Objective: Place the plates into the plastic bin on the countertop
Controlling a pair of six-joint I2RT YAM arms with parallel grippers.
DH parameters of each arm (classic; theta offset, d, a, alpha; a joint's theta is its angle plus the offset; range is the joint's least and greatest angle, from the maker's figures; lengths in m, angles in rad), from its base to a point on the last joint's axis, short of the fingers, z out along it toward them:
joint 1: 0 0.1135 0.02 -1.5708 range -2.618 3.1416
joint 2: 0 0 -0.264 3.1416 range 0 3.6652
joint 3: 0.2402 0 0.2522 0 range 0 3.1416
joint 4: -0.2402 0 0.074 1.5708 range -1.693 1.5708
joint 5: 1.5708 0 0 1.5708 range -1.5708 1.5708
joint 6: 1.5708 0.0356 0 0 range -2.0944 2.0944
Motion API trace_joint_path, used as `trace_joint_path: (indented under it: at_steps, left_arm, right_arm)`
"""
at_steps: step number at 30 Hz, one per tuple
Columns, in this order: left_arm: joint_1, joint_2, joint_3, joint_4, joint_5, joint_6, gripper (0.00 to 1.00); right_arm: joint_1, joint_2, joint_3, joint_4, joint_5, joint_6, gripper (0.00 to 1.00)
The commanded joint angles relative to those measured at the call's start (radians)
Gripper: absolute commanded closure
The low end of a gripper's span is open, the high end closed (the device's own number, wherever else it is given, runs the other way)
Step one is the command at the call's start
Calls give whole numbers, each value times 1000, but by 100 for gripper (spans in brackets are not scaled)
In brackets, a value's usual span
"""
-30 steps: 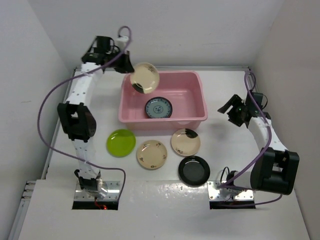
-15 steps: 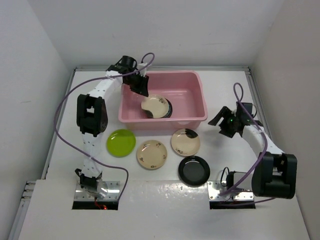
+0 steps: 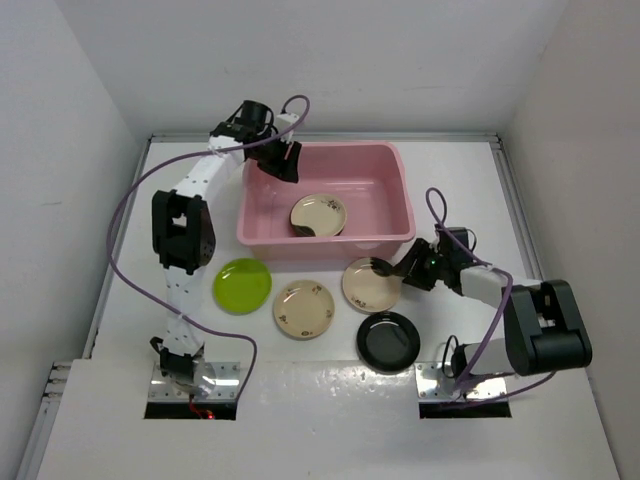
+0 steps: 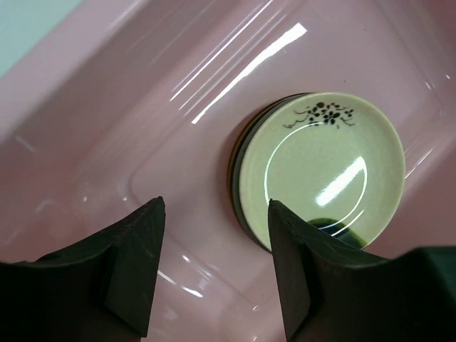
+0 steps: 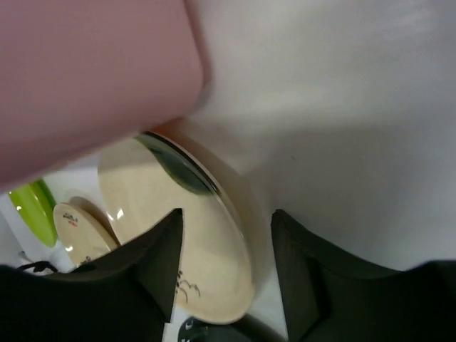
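Note:
The pink plastic bin [image 3: 381, 175] stands at the middle back of the countertop [image 3: 455, 180]. In it a cream plate [image 3: 318, 214] with a black patch lies on a darker plate [image 4: 238, 167]. My left gripper [image 3: 284, 162] hangs open and empty over the bin's left end, its fingers [image 4: 135, 263] apart above the bin floor. In front of the bin lie a lime green plate [image 3: 241, 285], a cream patterned plate [image 3: 303, 308], a cream plate with a black patch [image 3: 368, 285] and a black plate [image 3: 388, 341]. My right gripper [image 3: 397, 270] is low and open, its jaws on either side of that cream plate's right rim [image 5: 239, 235].
White walls close in the countertop at the back and both sides. The bin's outer wall [image 5: 85, 71] is close to my right gripper, just beyond it. The black plate [image 5: 214, 333] lies right next to the cream one.
My left gripper opened and let the cream plate go; it now lies in the bin on the blue-green plate. My right arm swung left and down to the cream plate, its jaws narrowing.

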Motion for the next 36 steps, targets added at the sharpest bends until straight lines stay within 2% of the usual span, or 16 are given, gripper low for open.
trace_joint_path:
  at_steps: [1,4,7,8,10,19,22,24,25,26,28,30,32,33,35,36]
  left_arm:
    - [33,-103,27,11,-26,22,38]
    - [44,-131,13,2,-47,32,38]
    - [64,-154,-9,2,-58,32,38]
    - [64,-154,-9,2,-58,32,38]
    - [73,-164,-9,2,-44,32,38]
    - [82,-154,13,2,-35,32,38]
    - [93,-154,22,2,-35,32,38]
    - [102,-145,33,2,-44,32,38]
    - [114,-145,33,2,-44,32,38]
    - [114,-145,43,2,-44,32,38]
    - [133,-135,43,2,-44,32,38]
    - [133,-135,52,2,-44,23,38]
    - [145,-135,53,2,-44,22,38]
    - [154,-135,53,2,-44,22,38]
    - [168,-135,53,2,-55,22,38]
    - [168,-149,53,2,-66,35,37]
  right_arm:
    - [41,67,-30,134,13,10,51]
    - [63,94,-39,128,32,10,59]
    - [57,81,-64,87,62,-2,77]
    - [58,62,-76,76,76,-13,90]
    - [51,23,-84,24,95,-27,100]
    - [15,-265,-15,-221,171,-143,100]
    - [-40,-351,62,-400,259,-152,100]
    - [-69,-365,166,-488,412,-143,100]
    - [-133,-360,194,-618,462,-133,100]
    - [-152,-351,250,-655,633,-98,100]
    - [-198,-351,318,-714,729,-28,100]
    - [-216,-380,373,-641,834,15,100]
    - [-195,-382,416,-523,869,28,100]
    - [-180,-367,499,-475,880,29,100]
    - [-119,-266,568,-412,903,10,100]
    - [-56,-206,669,-394,899,-38,100]
